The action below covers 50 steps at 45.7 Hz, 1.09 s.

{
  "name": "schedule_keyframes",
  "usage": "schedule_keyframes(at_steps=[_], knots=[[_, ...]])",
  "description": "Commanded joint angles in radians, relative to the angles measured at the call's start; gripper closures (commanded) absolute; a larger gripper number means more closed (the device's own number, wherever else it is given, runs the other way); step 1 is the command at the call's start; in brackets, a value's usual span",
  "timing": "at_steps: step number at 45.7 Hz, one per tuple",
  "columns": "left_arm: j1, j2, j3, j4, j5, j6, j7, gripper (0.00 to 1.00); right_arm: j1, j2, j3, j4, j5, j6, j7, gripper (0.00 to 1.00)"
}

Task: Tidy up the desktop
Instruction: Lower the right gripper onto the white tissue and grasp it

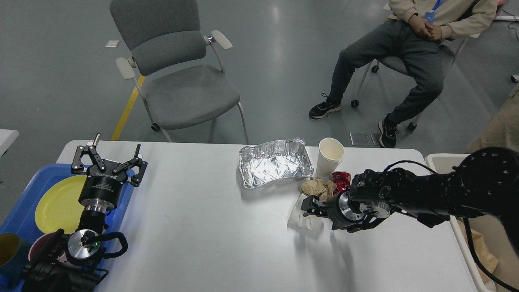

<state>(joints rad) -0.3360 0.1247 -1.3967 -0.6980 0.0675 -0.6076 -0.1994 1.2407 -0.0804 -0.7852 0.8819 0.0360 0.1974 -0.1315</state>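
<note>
Reaching for the white napkin (301, 214) on the table (202, 227), right gripper (311, 207) (closure unclear) must pinch it; left gripper (109, 160) spread, empty.

A crinkled foil tray (275, 163) sits open and empty near the far edge. Just right of it stands a white paper cup (329, 157), with a red can (341, 180) and crumpled brown paper (317, 188) beside it, and white paper (302, 213) nearer. At left, a blue tray (20, 211) holds a yellow plate (56, 207). Behind are a grey chair (178, 73) and a seated person (409, 52).
</note>
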Motion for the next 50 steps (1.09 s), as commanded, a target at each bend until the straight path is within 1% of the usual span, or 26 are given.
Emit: schedule_keyframes(at_steps=[1, 5, 7, 9, 10, 14, 17, 18, 31, 50], knots=[[0.0, 0.0, 0.001, -0.001, 0.002, 0.0, 0.0, 0.04, -0.014, 0.008, 0.004, -0.011, 0.024, -0.036, 0.001, 0.18], [0.0, 0.0, -0.001, 0.0, 0.0, 0.0, 0.0, 0.04, -0.02, 0.01, 0.004, -0.011, 0.028, -0.067, 0.004, 0.23], [0.0, 0.0, 0.001, 0.0, 0.0, 0.0, 0.0, 0.04, -0.021, 0.011, 0.004, -0.011, 0.027, -0.072, 0.006, 0.28], [0.0, 0.0, 0.001, 0.0, 0.0, 0.0, 0.0, 0.04, -0.024, 0.013, 0.004, -0.011, 0.028, -0.072, 0.006, 0.36], [0.0, 0.001, 0.001, 0.0, 0.0, 0.0, 0.0, 0.04, -0.024, 0.016, 0.004, -0.011, 0.028, -0.072, 0.006, 0.41], [0.0, 0.0, -0.001, 0.0, 0.0, 0.0, 0.0, 0.04, -0.027, 0.018, 0.004, -0.009, 0.03, -0.062, 0.004, 0.71], [0.0, 0.0, -0.001, 0.0, 0.0, 0.0, 0.0, 0.04, -0.032, 0.019, 0.004, -0.006, 0.03, -0.059, 0.004, 0.96], [0.0, 0.0, 0.001, -0.001, 0.0, 0.0, 0.0, 0.04, -0.033, 0.019, 0.004, -0.006, 0.03, -0.059, 0.004, 1.0], [0.0, 0.0, 0.001, 0.0, 0.0, 0.0, 0.0, 0.04, -0.032, 0.025, 0.001, -0.003, 0.081, -0.062, -0.003, 1.0], [0.0, 0.001, -0.001, 0.0, 0.0, 0.0, 0.0, 0.04, -0.02, 0.022, -0.002, 0.017, 0.082, -0.049, -0.008, 1.0]])
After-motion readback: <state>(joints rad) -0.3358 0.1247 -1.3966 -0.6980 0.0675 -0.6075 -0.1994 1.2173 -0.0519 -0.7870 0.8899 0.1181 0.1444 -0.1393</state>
